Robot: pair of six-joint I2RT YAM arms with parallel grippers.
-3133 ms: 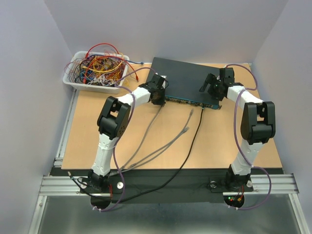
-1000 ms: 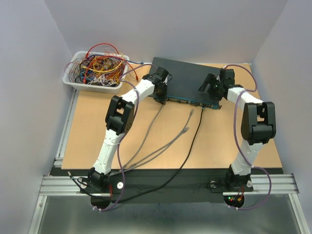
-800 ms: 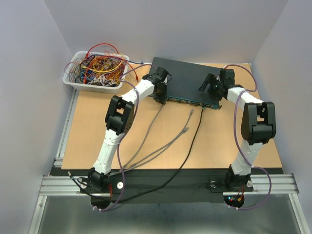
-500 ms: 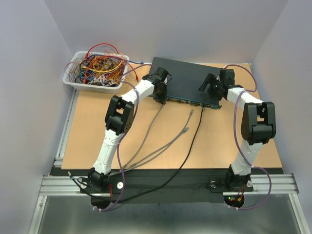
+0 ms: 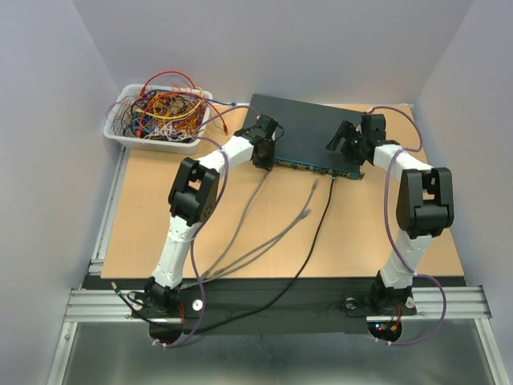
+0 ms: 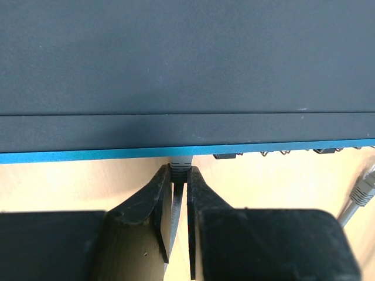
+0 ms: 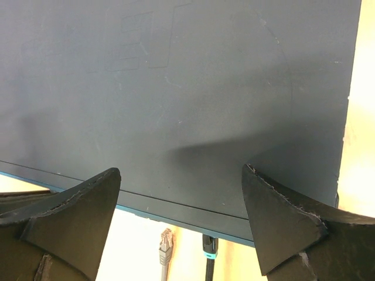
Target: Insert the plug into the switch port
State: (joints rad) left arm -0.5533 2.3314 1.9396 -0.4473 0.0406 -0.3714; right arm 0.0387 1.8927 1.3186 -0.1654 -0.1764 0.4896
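Observation:
The switch is a flat dark box at the back of the table, and its teal front edge carries a row of ports. My left gripper is at that edge near the left end. In the left wrist view it is shut on a grey plug whose tip sits against the teal edge. How deep the plug sits is hidden. My right gripper hovers open over the right part of the switch top, holding nothing.
A white tray of tangled wires stands at the back left. Two loose grey cables end in plugs on the table in front of the switch. A black cable is plugged into a port on the right.
The left gripper shifted slightly at the switch's front edge with the plug. In the last half second the left elbow shifted slightly left. The right arm has not moved.

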